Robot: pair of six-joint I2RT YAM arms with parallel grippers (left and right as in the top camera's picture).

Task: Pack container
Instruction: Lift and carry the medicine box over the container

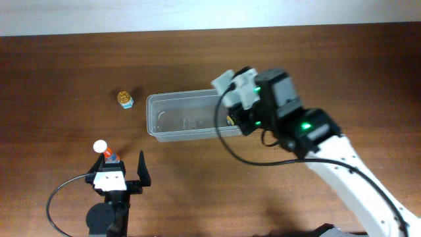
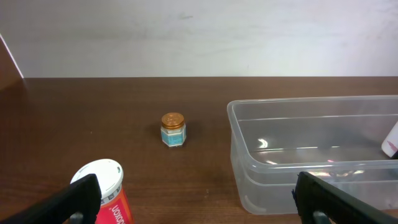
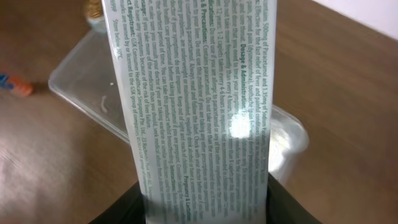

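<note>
The clear plastic container (image 1: 184, 117) lies in the middle of the table; it also shows in the left wrist view (image 2: 311, 155) and the right wrist view (image 3: 87, 93). My right gripper (image 1: 238, 99) is shut on a white medicine box (image 3: 199, 106) with green print and holds it over the container's right end. My left gripper (image 1: 123, 166) is open near the front left. A red bottle with a white cap (image 1: 105, 151) stands by its left finger, also in the left wrist view (image 2: 106, 193). A small jar with a gold lid (image 1: 125, 99) (image 2: 173, 129) stands left of the container.
The table is dark brown wood (image 1: 66, 66) with a pale wall behind its far edge. A black cable (image 1: 66, 191) loops beside my left arm and another hangs from my right arm (image 1: 256, 158).
</note>
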